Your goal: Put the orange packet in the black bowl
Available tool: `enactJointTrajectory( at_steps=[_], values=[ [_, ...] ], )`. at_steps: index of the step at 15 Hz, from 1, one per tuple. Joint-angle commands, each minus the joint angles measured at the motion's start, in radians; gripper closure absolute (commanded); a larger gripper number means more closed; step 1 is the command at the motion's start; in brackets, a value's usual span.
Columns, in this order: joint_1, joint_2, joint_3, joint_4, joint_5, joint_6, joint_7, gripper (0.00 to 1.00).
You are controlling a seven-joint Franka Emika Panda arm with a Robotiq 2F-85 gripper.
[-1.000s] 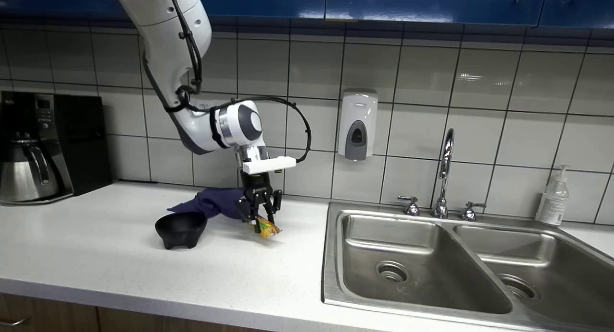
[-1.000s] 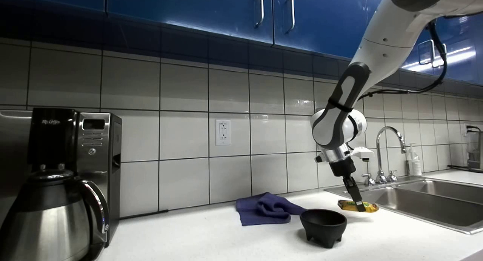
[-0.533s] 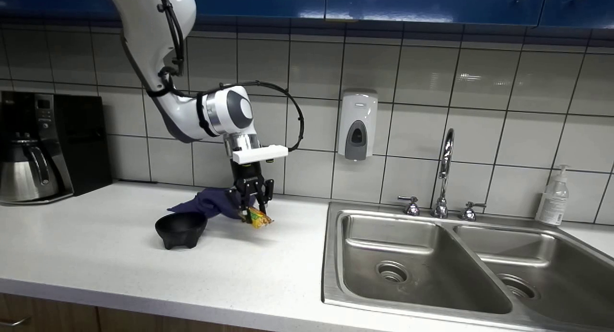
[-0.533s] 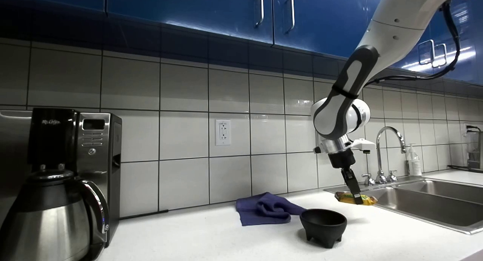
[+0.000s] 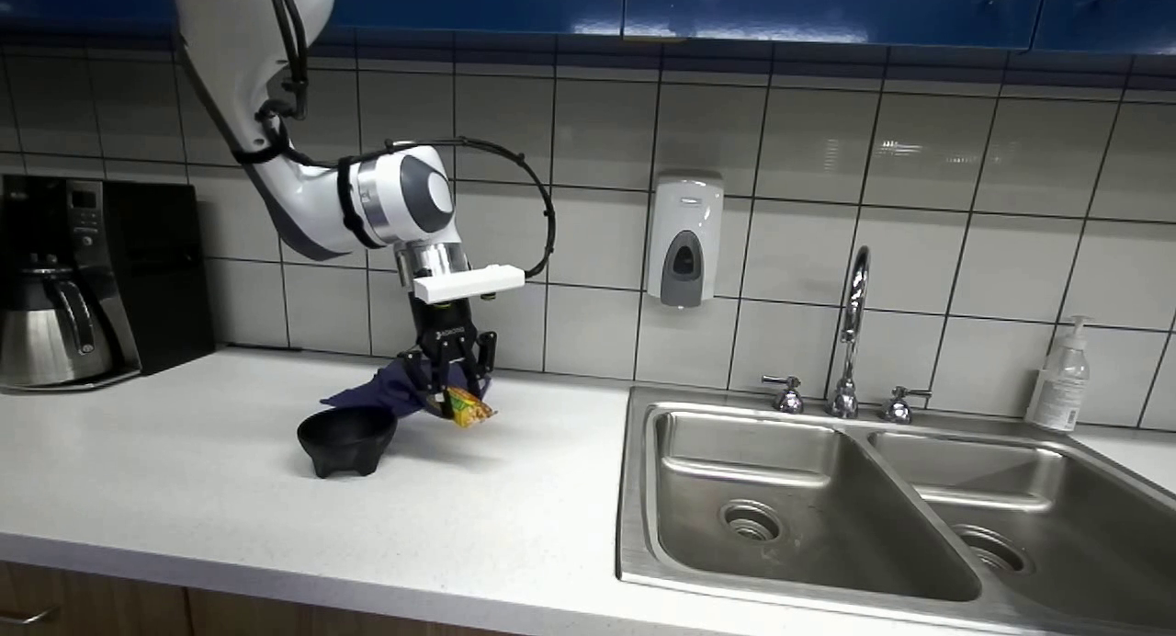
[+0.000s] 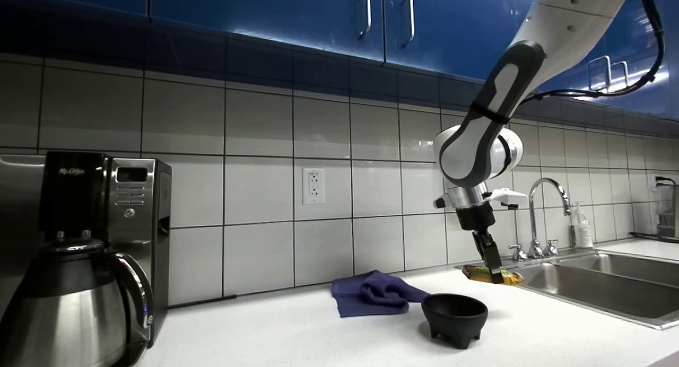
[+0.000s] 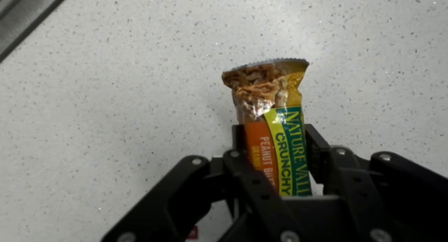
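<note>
The orange packet is a yellow, orange and green granola bar wrapper [image 7: 271, 116], seen between my fingers in the wrist view. My gripper [image 7: 275, 139] is shut on it, with a finger pad on each side. In both exterior views the gripper [image 5: 464, 400] holds the packet [image 5: 472, 408] above the counter; the packet also shows in an exterior view [image 6: 513, 277]. Its lower end in the wrist view is hidden by the gripper. The black bowl [image 5: 346, 441] stands upright on short legs on the counter, apart from the gripper. It is out of the wrist view.
A dark blue cloth [image 6: 374, 294] lies crumpled behind the bowl, near the tiled wall. A steel double sink [image 5: 634, 526] and its faucet [image 5: 856, 314] are on one side. A coffee maker [image 6: 132, 213] stands at the opposite end of the counter.
The gripper has risen a little off the counter with the packet in it. It has moved sideways, closer to the bowl. The bowl and cloth have not moved.
</note>
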Motion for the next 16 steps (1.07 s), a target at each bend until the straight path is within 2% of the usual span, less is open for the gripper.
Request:
enactJointTrajectory(
  at_steps=[1, 16],
  values=[
    [0.01, -0.073, 0.017, -0.071, -0.014, 0.031, -0.029, 0.82],
    [0.086, -0.168, 0.065, -0.184, -0.001, 0.062, -0.074, 0.82]
  ],
)
